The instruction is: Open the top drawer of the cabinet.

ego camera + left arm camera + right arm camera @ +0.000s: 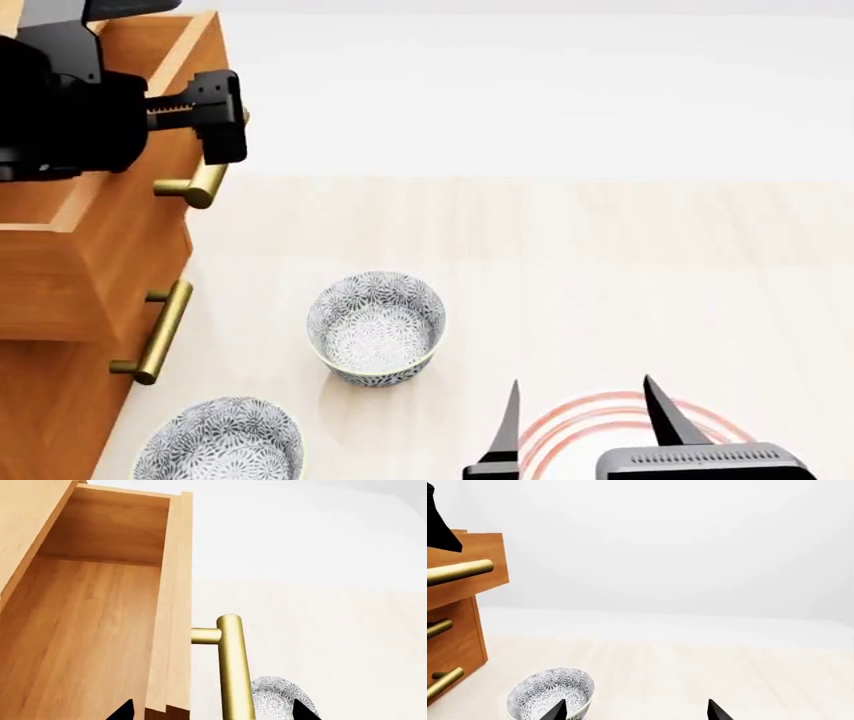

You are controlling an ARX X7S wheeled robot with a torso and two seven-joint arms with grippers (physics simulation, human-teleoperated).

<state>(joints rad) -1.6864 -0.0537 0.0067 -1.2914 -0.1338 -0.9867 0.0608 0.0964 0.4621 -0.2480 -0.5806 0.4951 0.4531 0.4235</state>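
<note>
At upper left, the left gripper (220, 115), jaws apart, straddles the brass handle (203, 180) of the pulled-out top drawer (94, 225); right gripper (581, 425) jaws apart.

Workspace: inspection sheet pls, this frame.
Surface: pale wood floor, bare at centre.
Job's things: top drawer pulled out of the cabinet; its handle free.
Clutter: two patterned bowls, red-ringed plate.
Grippers: left gripper open, around the handle's upper end; right gripper open, empty, over the plate.
Cables: nothing seen.
Surroundings: plain white backdrop.
</note>
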